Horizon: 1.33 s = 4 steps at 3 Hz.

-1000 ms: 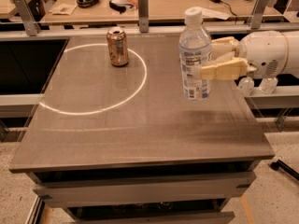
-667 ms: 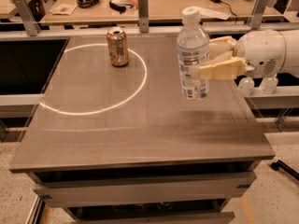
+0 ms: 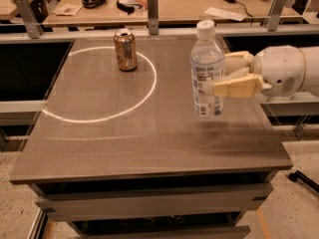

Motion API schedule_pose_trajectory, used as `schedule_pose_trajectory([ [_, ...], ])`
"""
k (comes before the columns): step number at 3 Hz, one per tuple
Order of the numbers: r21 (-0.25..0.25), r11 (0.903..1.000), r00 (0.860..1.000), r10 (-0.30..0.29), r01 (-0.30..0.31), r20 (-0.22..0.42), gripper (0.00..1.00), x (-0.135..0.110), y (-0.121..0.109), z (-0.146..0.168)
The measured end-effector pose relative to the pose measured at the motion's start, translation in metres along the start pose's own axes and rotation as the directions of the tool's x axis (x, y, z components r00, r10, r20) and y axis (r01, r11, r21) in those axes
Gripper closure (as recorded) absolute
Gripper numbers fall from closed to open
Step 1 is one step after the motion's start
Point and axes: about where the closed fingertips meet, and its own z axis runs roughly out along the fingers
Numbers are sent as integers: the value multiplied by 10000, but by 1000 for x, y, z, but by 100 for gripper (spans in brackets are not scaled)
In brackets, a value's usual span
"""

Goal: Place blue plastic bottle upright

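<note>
The blue plastic bottle (image 3: 207, 71) is clear with a white cap and a pale label. It is upright over the right part of the grey table (image 3: 124, 143), its base a little above or just at the surface. My gripper (image 3: 218, 75) reaches in from the right with tan fingers (image 3: 234, 87) closed around the bottle's middle. The white arm body (image 3: 281, 73) is at the right edge.
A brown-gold soda can (image 3: 125, 49) stands upright at the back left, on a bright ring of light (image 3: 99, 83). A metal rail with posts (image 3: 152, 6) runs behind the table, with a cluttered desk beyond it. The table's right edge is just under the arm.
The bottle and my gripper have moved slightly down. The can has not moved.
</note>
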Motion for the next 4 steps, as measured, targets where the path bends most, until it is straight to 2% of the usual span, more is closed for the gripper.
schedule_pose_trajectory([
  [1,247,9992,9977,292,-308,609,100,26,11,-5],
  [2,323,9988,9936,333,-369,1079,100,45,18,-7],
  [4,424,9990,9927,100,-152,1204,53,66,24,-8],
])
